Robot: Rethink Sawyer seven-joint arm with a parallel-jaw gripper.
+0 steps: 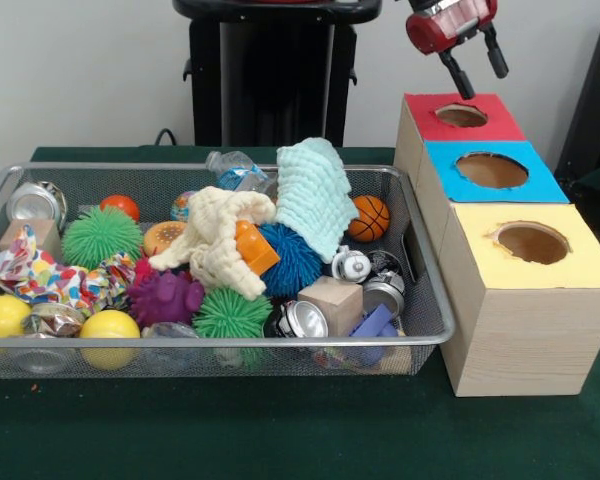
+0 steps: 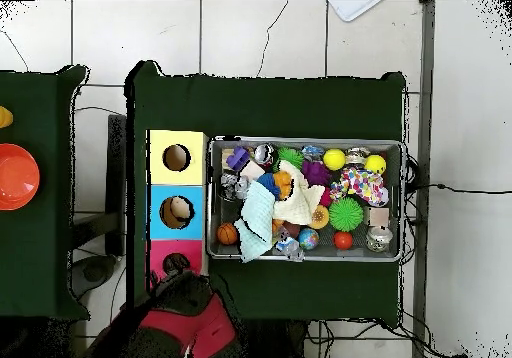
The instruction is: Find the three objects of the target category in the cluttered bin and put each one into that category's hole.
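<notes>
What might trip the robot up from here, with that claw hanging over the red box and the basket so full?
Three risks, as guesses:
1. No plush animal shows in the bin; the cream cloth and mint cloth may hide them, so the search could drag.
2. Things lie packed together, like the blue spiky ball against the orange block; a grab may catch the wrong thing.
3. The open gripper hangs above the red-topped hole; the blue-topped hole adjoins, so a drop might miss.

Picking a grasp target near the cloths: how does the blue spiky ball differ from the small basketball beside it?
The blue spiky ball is bristly, clearly larger, and half hidden under the mint cloth and an orange piece. The basketball is smooth, orange with black lines, smaller and mostly exposed beside the mint cloth. Both are round and lie in the bin.
</notes>
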